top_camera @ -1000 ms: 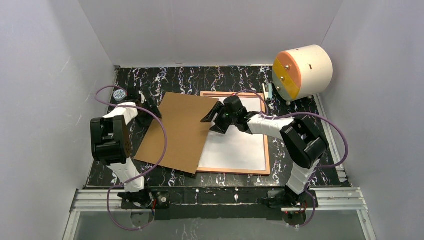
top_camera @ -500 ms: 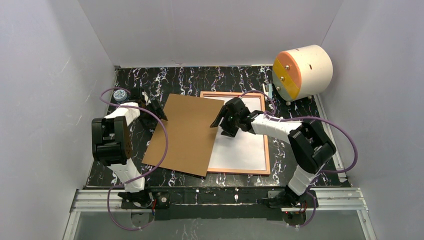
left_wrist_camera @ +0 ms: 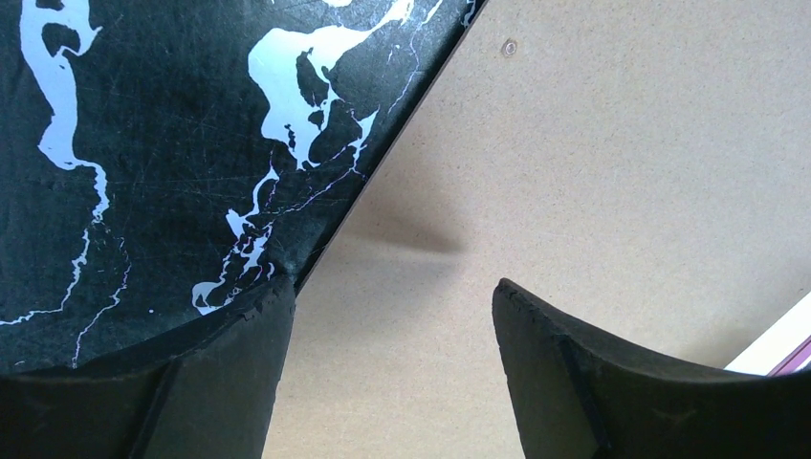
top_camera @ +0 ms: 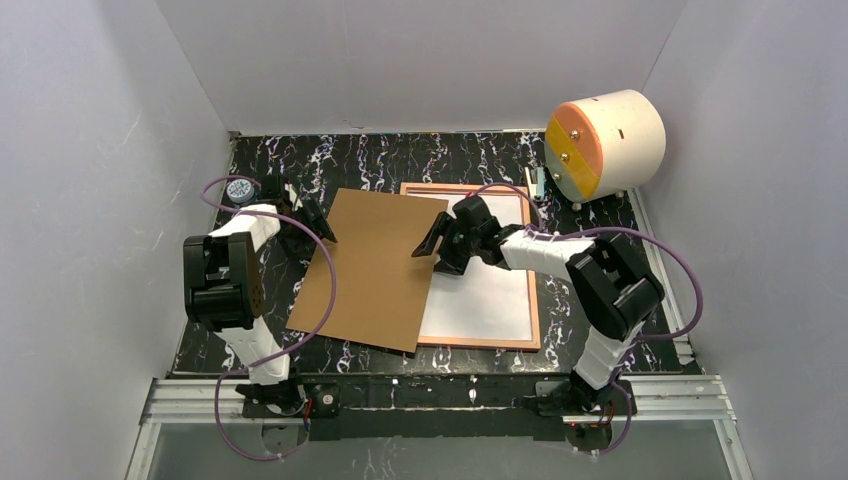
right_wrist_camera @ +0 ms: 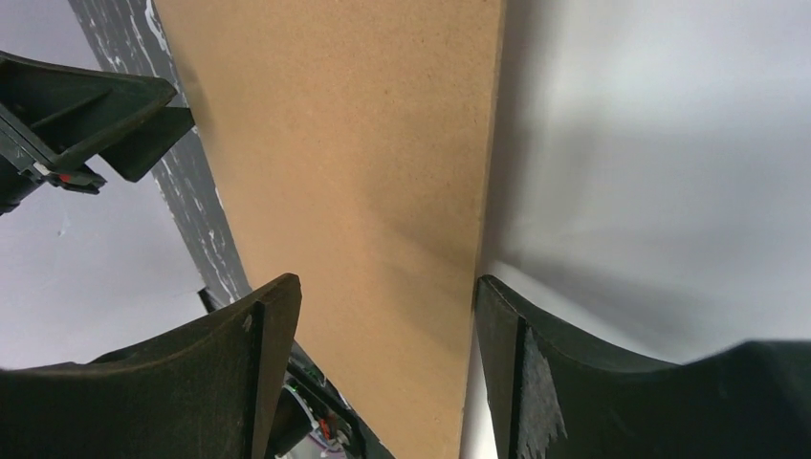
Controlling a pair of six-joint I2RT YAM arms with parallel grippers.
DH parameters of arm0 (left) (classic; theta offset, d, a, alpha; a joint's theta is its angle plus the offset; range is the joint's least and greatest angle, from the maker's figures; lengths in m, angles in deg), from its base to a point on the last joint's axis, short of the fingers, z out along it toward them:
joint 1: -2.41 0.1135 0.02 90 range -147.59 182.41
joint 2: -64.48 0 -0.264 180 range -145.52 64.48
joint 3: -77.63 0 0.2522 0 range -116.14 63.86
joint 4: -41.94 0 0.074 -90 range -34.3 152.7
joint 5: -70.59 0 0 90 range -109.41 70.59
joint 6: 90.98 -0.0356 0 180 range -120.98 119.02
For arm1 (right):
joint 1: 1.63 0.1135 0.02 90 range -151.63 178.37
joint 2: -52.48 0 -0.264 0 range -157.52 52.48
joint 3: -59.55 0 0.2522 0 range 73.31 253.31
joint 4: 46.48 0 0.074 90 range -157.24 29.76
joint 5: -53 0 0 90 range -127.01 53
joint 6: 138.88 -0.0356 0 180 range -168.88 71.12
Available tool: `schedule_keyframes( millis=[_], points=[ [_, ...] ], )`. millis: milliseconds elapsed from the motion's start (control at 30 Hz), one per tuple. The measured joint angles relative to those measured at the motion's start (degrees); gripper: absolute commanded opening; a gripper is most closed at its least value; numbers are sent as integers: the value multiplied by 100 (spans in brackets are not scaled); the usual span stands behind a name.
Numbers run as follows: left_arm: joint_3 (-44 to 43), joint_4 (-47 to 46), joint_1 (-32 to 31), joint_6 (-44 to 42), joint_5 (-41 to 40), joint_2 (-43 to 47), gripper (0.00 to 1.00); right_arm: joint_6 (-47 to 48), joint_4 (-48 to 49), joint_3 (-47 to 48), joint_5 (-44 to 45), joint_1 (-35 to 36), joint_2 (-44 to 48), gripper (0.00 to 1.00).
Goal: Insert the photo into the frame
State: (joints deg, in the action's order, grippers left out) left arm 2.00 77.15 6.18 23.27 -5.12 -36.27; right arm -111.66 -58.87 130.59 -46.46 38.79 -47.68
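Shifted rightward since a second ago: backing board [top_camera: 375,268], overlapping frame [top_camera: 536,338] and white-backed photo [top_camera: 485,300] (lying inside it). Beyond: left gripper [top_camera: 310,222], jaws apart, at board's left edge; right gripper [top_camera: 438,250], jaws apart, at its right edge.

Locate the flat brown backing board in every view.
Top external: flat brown backing board centre-left, tilted, overlapping thin pink rectangular frame's left side.
Left wrist: board fills right and bottom.
Right wrist: board is central strip, top to bottom.
Shared landmark: black marbled tabletop left of it.
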Motion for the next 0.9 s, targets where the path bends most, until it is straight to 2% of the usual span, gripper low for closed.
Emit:
schedule_keyframes(
  millis=[200,333,400,567,833,900],
  points=[
    [0,0,0,-22,9,0,75,-81,476,-68,-483,-70,-321,73],
    [0,2,0,-22,9,0,75,-127,848,-249,-660,-76,-343,68],
    [0,2,0,-22,11,0,75,-149,1064,-378,-737,-94,-339,62],
    [0,13,0,-26,0,9,75,-144,1362,-632,-782,-129,-173,33],
    [52,402,-2,-68,-116,232,75,-271,1764,-649,-898,-144,166,3],
    [52,629,-33,-83,-114,404,75,-341,1864,-638,-966,-133,271,1]
  ],
)
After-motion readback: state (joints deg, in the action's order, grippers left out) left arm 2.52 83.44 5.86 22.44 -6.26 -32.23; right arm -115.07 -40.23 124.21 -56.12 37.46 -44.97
